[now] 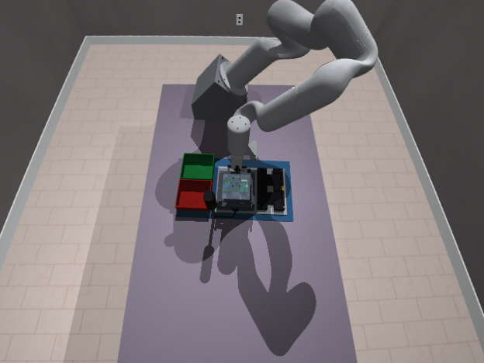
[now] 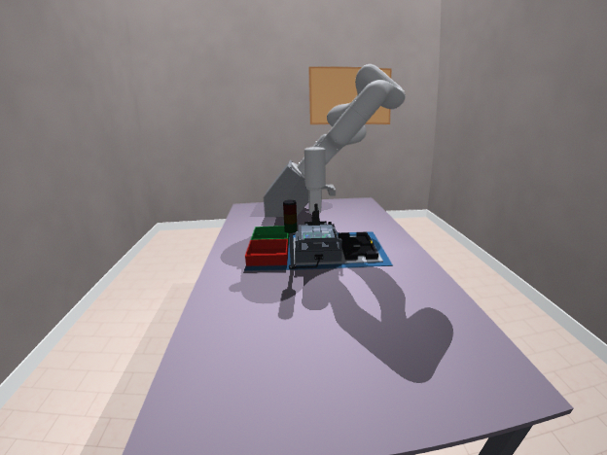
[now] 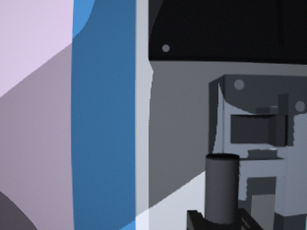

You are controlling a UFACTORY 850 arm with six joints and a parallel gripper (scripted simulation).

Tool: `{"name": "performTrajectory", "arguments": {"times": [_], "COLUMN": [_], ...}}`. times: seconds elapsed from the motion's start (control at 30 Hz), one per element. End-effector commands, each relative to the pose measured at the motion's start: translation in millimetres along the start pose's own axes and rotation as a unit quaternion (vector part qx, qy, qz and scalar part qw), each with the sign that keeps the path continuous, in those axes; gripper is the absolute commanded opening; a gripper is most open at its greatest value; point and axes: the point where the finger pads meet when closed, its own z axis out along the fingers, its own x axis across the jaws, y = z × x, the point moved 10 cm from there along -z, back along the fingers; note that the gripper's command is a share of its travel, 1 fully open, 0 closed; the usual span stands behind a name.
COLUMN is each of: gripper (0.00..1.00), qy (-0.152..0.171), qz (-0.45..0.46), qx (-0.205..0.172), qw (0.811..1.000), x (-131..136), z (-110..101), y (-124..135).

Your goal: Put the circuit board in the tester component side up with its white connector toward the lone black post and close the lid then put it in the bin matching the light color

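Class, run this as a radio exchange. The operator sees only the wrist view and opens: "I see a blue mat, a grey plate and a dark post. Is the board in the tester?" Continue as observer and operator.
Observer: Yes. The top view shows the green circuit board lying under the clear lid of the grey tester.
Operator: What are the fingers on?
Observer: The gripper is shut on the lid's edge, on the side nearest the arm's base.
Operator: Any signal yet?
Observer: In the exterior view the dark cylindrical signal light looks dark, glowing neither green nor red.
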Motion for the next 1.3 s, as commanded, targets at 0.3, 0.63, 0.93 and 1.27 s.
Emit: {"name": "performTrajectory", "arguments": {"times": [0.3, 0.63, 0.93, 1.27], "gripper": [0.0, 0.0, 0.24, 0.24], "qy": [0.001, 0.001, 0.001, 0.001], "qz": [0.0, 0.0, 0.0, 0.0], "qx": [0.0, 0.0, 0.0, 0.0], "qw": [1.0, 1.0, 1.0, 1.0], "x": [0.5, 0.5, 0.5, 0.5], "z": [-0.1, 0.9, 0.9, 0.9], "y": [0.1, 0.1, 0.1, 0.1]}}
